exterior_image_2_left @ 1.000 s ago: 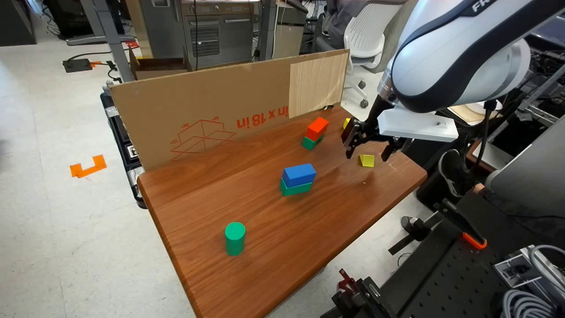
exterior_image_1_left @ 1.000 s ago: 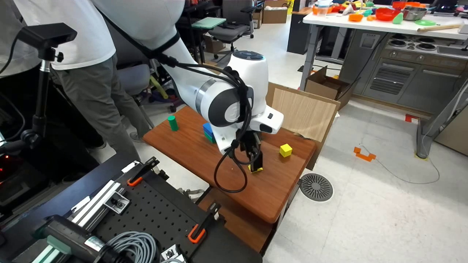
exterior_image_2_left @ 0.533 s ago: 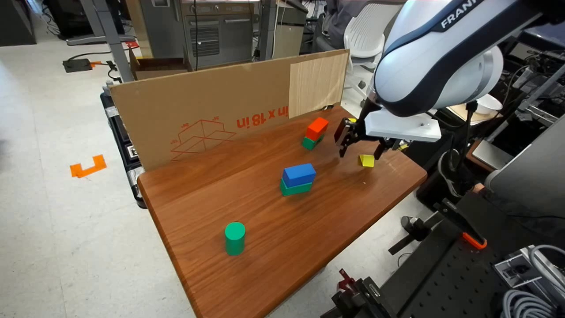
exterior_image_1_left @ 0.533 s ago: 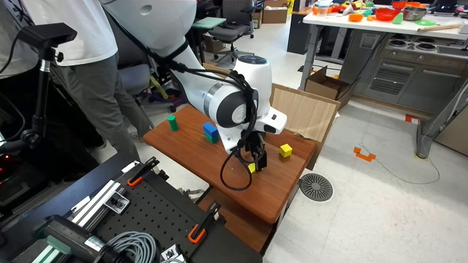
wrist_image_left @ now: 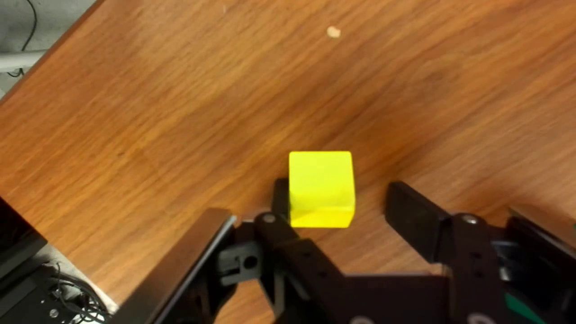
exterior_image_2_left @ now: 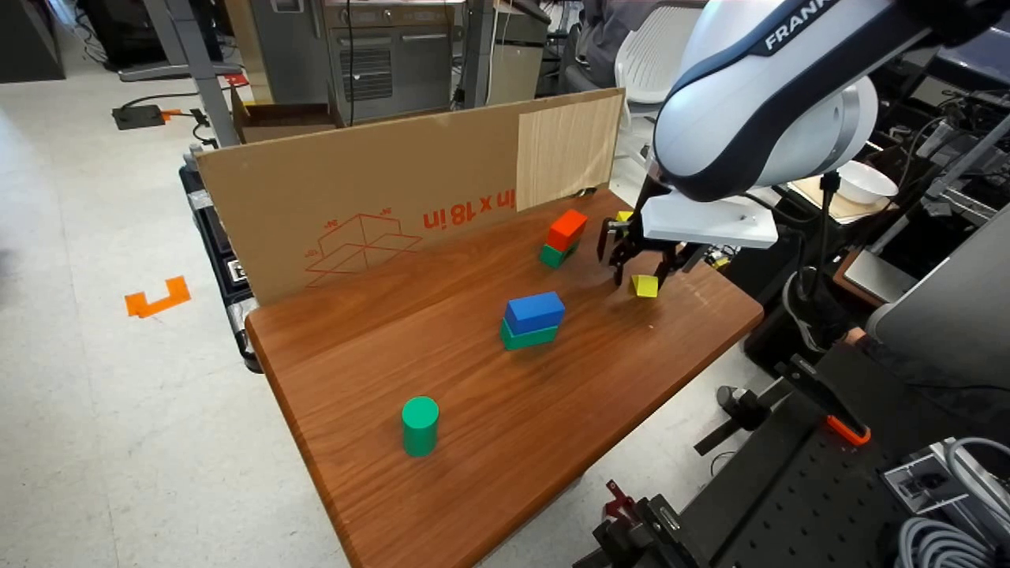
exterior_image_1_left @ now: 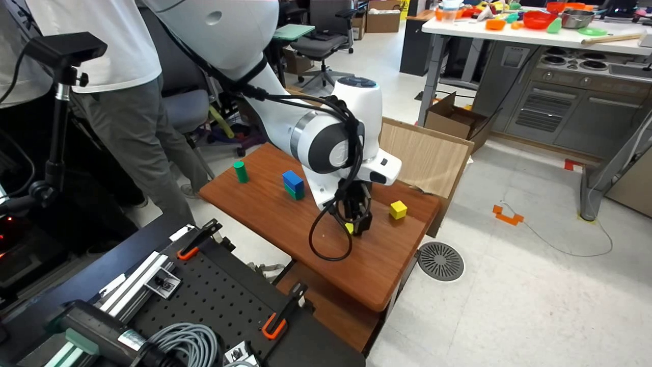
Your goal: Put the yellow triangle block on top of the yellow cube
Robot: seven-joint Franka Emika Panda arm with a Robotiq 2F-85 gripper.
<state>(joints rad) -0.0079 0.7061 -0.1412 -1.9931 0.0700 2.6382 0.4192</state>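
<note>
The yellow triangle block [wrist_image_left: 321, 186] lies on the wooden table between the fingers of my gripper [wrist_image_left: 337, 193] in the wrist view. One finger lies right along its left side, while a strip of table shows between the block and the right finger [wrist_image_left: 411, 220]. My jaws are partly closed but still open. In an exterior view the triangle block [exterior_image_2_left: 645, 286] shows its sloping side beneath the gripper [exterior_image_2_left: 640, 280]. The yellow cube [exterior_image_1_left: 398, 209] stands by itself on the table, apart from the gripper; in an exterior view the cube [exterior_image_2_left: 624, 217] is partly hidden behind my fingers.
On the table [exterior_image_2_left: 442, 339] a red block [exterior_image_2_left: 567, 229] rests on a green one [exterior_image_2_left: 557, 255]. A blue block [exterior_image_2_left: 535, 312] sits on another green block [exterior_image_2_left: 529, 337]. A green cylinder [exterior_image_2_left: 420, 427] stands farther off. A cardboard panel [exterior_image_2_left: 410, 181] lines one table edge.
My gripper has moved a little across the table over the triangle block, and its fingers have drawn closer together. The triangle block has shifted slightly. The yellow cube has stayed in place.
</note>
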